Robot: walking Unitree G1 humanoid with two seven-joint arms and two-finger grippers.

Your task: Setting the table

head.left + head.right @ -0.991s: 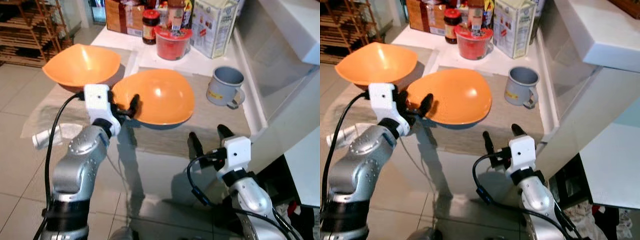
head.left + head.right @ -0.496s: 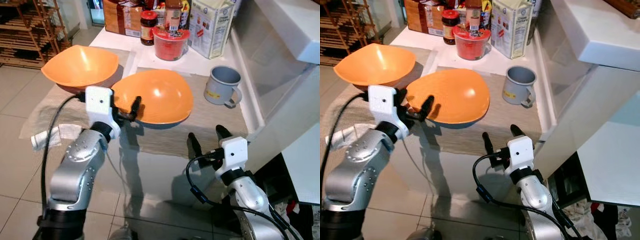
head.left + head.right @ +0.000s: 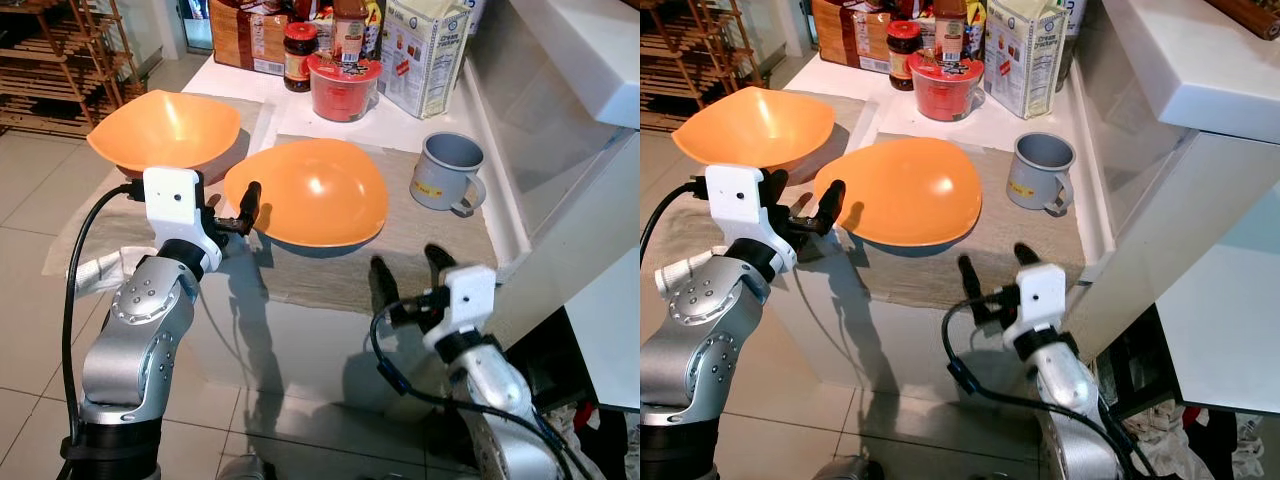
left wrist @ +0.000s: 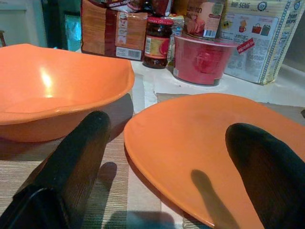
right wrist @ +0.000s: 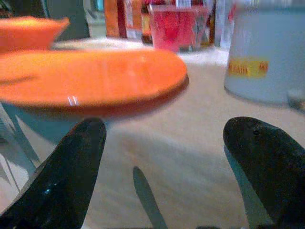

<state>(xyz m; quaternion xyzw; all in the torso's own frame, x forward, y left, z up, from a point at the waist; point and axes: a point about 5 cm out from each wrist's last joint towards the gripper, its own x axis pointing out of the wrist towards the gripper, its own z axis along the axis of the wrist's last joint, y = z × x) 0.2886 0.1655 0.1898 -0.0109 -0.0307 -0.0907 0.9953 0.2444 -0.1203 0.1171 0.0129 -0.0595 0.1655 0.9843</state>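
Left eye view, tabletop (image 3: 440,112): white, with a beige woven mat (image 3: 430,240) laid along its near edge.
Near bowl: an orange bowl (image 3: 315,195) sits on the mat, close to the tabletop's near edge and about midway along it.
Second bowl: another orange bowl (image 3: 165,130) stands at the near left corner, on its own mat, just beside the first one; whether their rims touch I cannot tell.
Mug: a grey mug (image 3: 447,172) with a yellow label stands upright on the mat toward the right edge, its handle turned to the near side.
Far edge: a red tub (image 3: 344,85), a dark jar with a red lid (image 3: 300,55), a white carton (image 3: 429,52) and a brown box (image 3: 245,35) are grouped there.
Left end effector (image 3: 229,209): raised at the near edge between the two bowls, fingers spread wide and holding nothing; in the left wrist view one finger (image 4: 78,162) lies before the second bowl and the other before the near bowl's rim.
Right end effector (image 3: 408,272): just off the near edge, in front of the gap between near bowl and mug, fingers well apart with nothing between them.
Floor (image 3: 30,200): pale tiles, with a wooden rack (image 3: 55,55) off beyond the left edge.
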